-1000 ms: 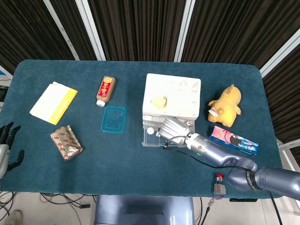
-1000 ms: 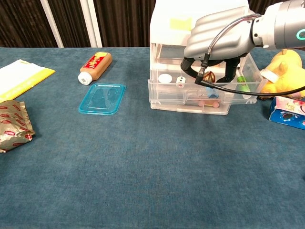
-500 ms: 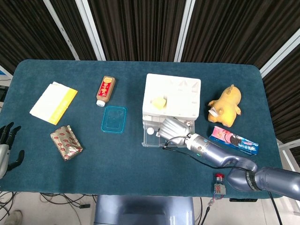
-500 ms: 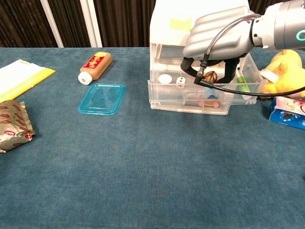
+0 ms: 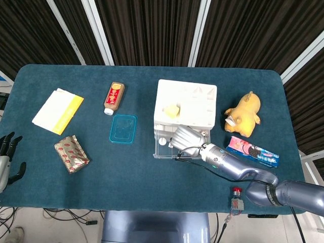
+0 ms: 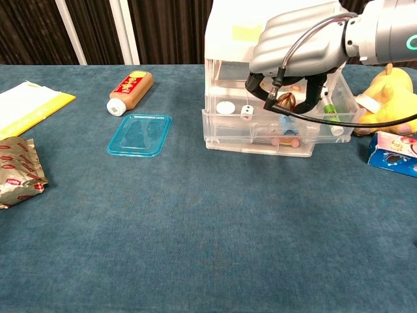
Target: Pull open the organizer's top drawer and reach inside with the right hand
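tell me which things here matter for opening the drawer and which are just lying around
Job:
clear plastic drawer organizer
its pulled-out top drawer
right robot hand, over the drawer

Lying about:
brown sauce bottle
blue transparent lid
yellow plush toy
foil snack packet
yellow-white cloth
blue cookie pack

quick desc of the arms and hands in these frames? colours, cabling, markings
Right hand: silver-grey ribbed shell, dark fingers underneath. A black cable loops from it along the wrist. Right arm: glossy silver-grey tube segments with dark joint bands and a small teal ring mark near the wrist. Left hand: black fingers on a grey palm, at the frame edge; its arm isn't visible.
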